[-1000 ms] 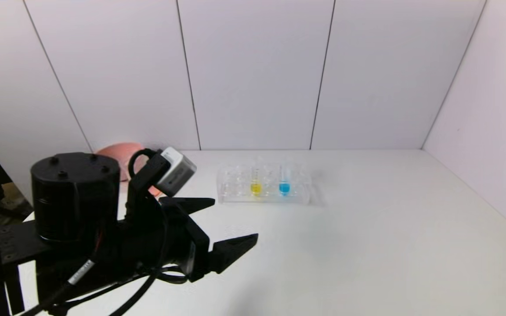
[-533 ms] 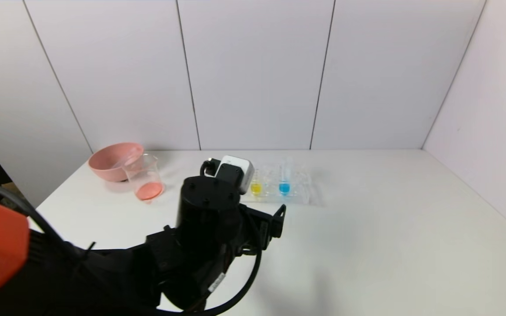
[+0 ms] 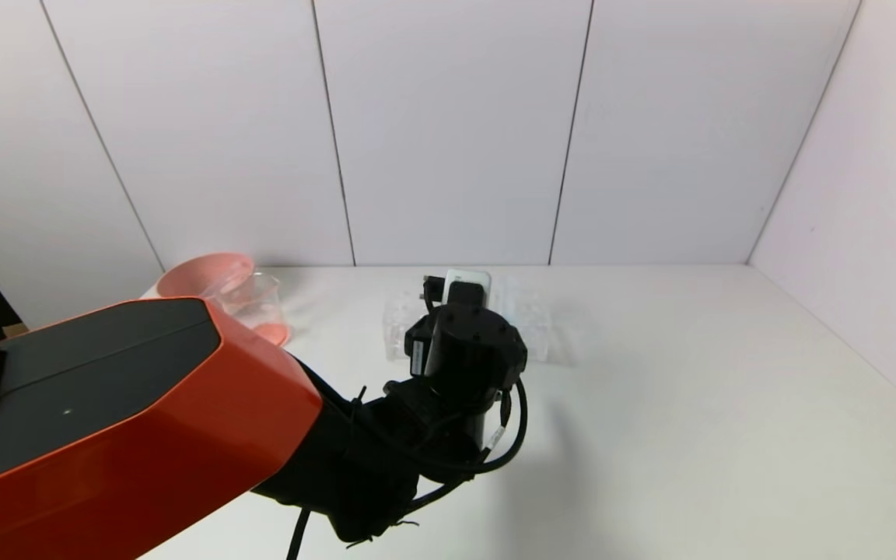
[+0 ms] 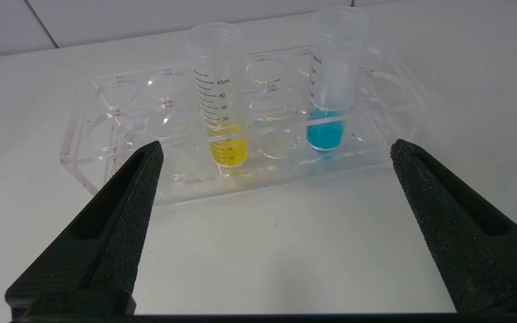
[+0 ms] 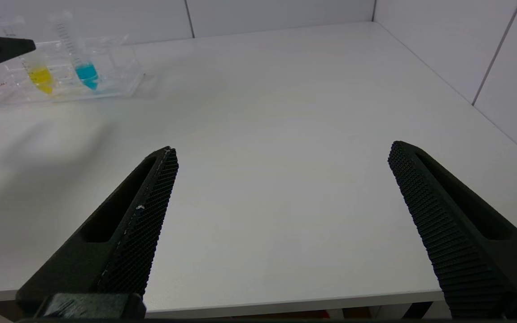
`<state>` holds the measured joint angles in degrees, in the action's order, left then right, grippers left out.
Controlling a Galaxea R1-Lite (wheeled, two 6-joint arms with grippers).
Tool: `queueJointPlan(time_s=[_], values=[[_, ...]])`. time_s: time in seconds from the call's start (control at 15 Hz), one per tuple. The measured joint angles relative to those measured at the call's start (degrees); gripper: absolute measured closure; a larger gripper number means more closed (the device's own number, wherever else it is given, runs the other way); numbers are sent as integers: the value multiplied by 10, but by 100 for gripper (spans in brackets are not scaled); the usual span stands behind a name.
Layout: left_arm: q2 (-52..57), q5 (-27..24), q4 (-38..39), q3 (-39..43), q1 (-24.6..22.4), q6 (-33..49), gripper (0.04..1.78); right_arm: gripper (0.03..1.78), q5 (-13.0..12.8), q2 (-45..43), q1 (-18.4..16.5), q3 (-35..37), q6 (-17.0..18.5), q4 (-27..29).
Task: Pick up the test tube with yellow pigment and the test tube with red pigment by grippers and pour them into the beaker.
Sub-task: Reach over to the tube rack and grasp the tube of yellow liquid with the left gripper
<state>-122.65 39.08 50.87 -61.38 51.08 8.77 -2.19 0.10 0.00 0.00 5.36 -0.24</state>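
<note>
While left tool (image 4: 276, 148) gapes, arm hides rack (image 3: 393, 327), beaker (image 3: 257, 299) half-covered.

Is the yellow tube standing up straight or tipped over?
Upright. The test tube with yellow pigment stands in the clear rack, yellow liquid at its bottom; the open left gripper hasn't touched it.

Pink bowl (image 3: 187, 278); rack (image 4: 106, 148); blue tube (image 4: 330, 89)
</note>
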Motion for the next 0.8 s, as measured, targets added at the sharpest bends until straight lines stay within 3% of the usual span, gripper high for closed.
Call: queueJointPlan(time_s=[0.8], values=[[-90, -6, -9, -137, -66, -23, 6, 10, 0, 0, 0, 0, 0, 0]])
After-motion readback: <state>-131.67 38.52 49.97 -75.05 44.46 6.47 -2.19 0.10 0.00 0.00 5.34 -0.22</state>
